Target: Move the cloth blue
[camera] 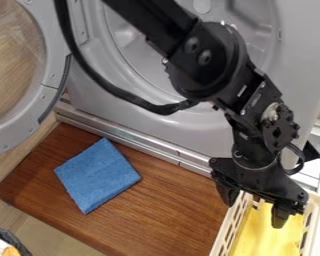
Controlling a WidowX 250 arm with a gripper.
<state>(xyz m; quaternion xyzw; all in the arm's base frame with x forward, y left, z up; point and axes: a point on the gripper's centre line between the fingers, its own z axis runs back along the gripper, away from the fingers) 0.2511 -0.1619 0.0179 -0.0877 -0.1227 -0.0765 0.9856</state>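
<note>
The blue cloth (97, 175) lies flat and folded into a rough square on the left part of the brown wooden board (169, 210). My gripper (254, 212) hangs at the lower right, over the upper end of a cream basket, well to the right of the cloth and apart from it. Its two fingers are spread wide, and nothing shows between them.
The cream slotted basket (231, 225) holds a yellow cloth (266, 237) at the lower right. Behind the board stands a grey washing machine (149, 127), its round door (49, 82) swung out at the left. A dark object (9, 237) sits in the bottom left corner.
</note>
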